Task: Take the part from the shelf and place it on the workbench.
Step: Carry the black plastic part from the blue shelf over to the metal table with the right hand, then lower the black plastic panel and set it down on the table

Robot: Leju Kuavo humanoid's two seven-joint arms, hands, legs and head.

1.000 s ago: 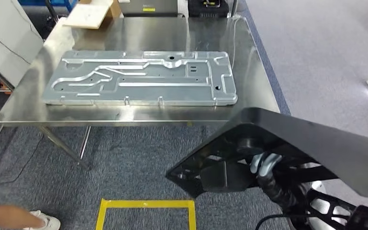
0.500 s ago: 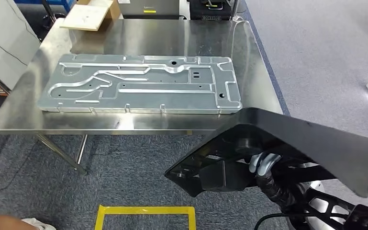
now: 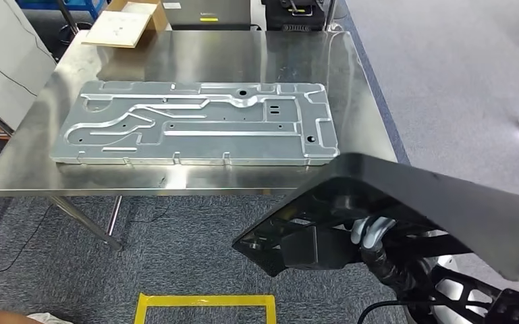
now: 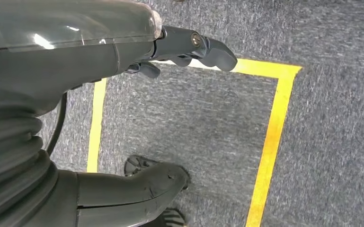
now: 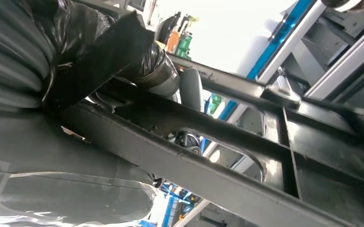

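Observation:
In the head view my right hand (image 3: 372, 233) grips the large black moulded part (image 3: 439, 202) from underneath, low at the right, in front of the workbench (image 3: 243, 54). The part is tilted, its near end over the carpet, short of the bench's front edge. The right wrist view looks along the part's ribbed underside (image 5: 208, 142), with my right hand's fingers (image 5: 149, 66) wrapped round one of its bars. My left hand (image 4: 137, 52) hangs over the carpet and holds nothing, its fingers apart from the thumb.
A long machined aluminium plate (image 3: 196, 125) covers part of the steel bench, leaving bare strips at the back and right. A cardboard box (image 3: 131, 20) and dark equipment (image 3: 297, 13) stand at the far edge. A yellow tape square (image 3: 202, 300) marks the carpet.
The whole head picture has shifted a little, so the camera moved relative to the bench. A person's arm and shoe at the lower left have almost left the picture. The part stays in my right hand.

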